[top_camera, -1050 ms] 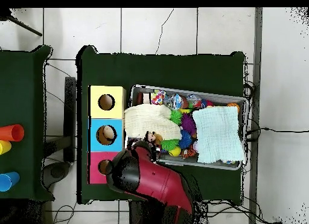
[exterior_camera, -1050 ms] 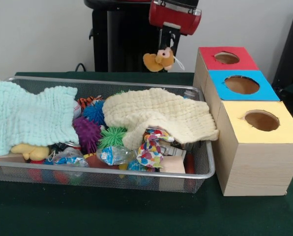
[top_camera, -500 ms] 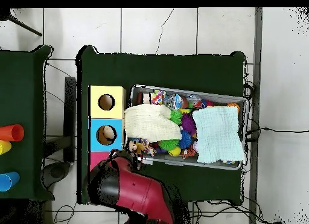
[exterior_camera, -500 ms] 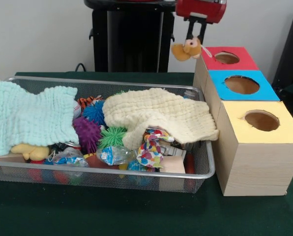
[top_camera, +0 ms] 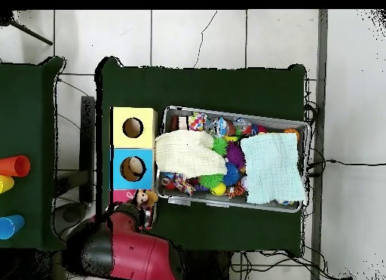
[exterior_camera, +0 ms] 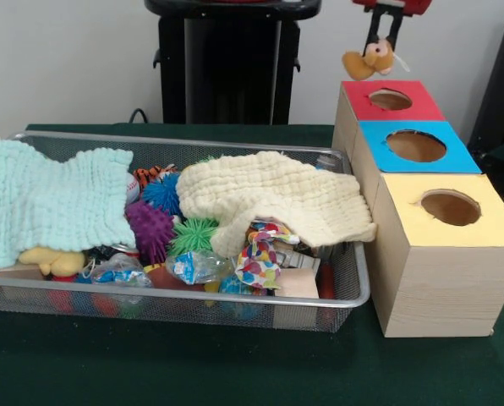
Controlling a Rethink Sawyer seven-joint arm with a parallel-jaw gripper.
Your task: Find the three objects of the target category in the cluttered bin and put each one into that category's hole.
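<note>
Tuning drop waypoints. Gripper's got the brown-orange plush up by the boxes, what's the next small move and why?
Probably shift a little further over the red-topped hole, then lower. The gripper holds the brown-orange plush in the air, and in the front view the toy hangs above the red box's left edge rather than centred over the opening, so releasing now might miss.

Bin [exterior_camera: 353, 292]: silver wire mesh, fine weave, smooth rounded metal rim with a dull shine.

Cream cloth [exterior_camera: 277, 199] and mint cloth [exterior_camera: 53, 203]: soft crinkled textile, waffle-like texture, matt.

Spiky balls, purple [exterior_camera: 150, 228] and green [exterior_camera: 193, 235]: rubbery, bristled.

Wrappers [exterior_camera: 193, 266]: clear glossy plastic, catching light.

Boxes [exterior_camera: 438, 288]: pale bare wood, visible grain, matt; tops in flat red [exterior_camera: 366, 106], blue and yellow, smooth.

Plush animal [exterior_camera: 369, 61] hanging under the gripper [exterior_camera: 386, 38]: brown-orange, fuzzy fabric. Yellow plush [exterior_camera: 53, 260] in the bin: same soft nap.

Table cover [exterior_camera: 235, 372]: dark green cloth, felt-like, matt.

Arm shell [top_camera: 143, 254]: red, glossy hard plastic.
</note>
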